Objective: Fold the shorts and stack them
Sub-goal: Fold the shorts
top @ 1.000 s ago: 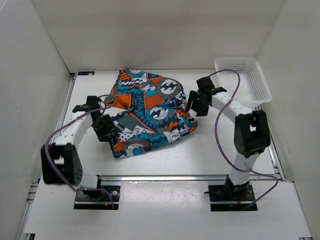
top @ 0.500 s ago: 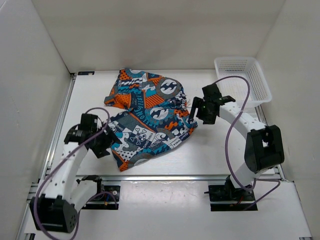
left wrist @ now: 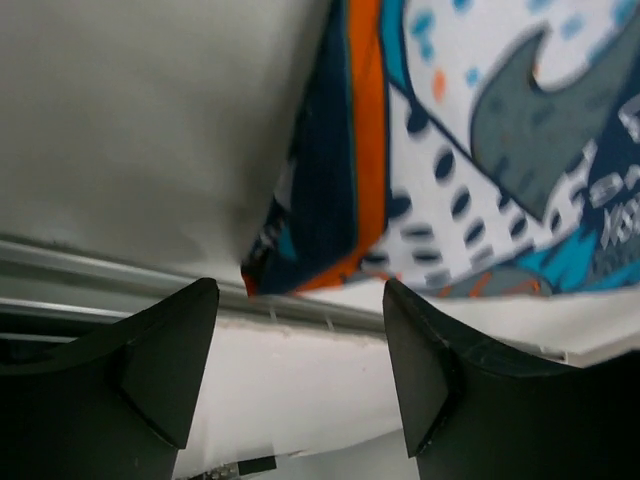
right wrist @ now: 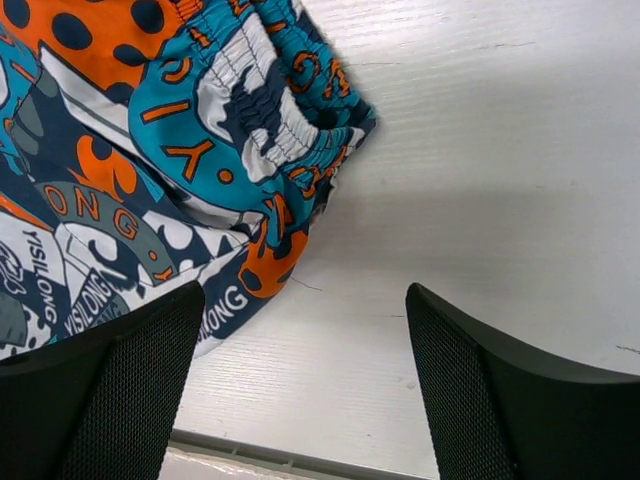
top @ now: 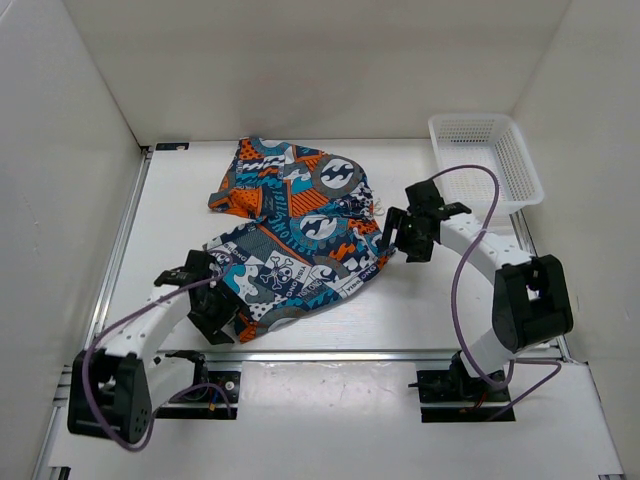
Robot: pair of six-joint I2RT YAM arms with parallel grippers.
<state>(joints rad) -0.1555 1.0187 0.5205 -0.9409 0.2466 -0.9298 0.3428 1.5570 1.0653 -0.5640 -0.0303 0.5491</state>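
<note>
The table (top: 470,310) shows bare room from 3 to 6 o'clock, and a narrower strip along its 9 o'clock edge. The shorts (top: 300,235) lie rumpled from the centre toward 11 o'clock. Their far edge is near the back wall, and their near hem corner at 7 o'clock is close to the rail (top: 330,353) along the table's near edge. The basket (top: 525,165) sits in the 2 o'clock corner, well apart from the shorts. The right gripper (top: 392,232) is at the shorts' 3 o'clock edge, fingers spread, with the gathered waistband just beyond the tips and nothing between them. The left gripper (top: 228,308) is at the 7 o'clock hem corner, fingers spread, with the corner just ahead of the gap and not pinched.
</note>
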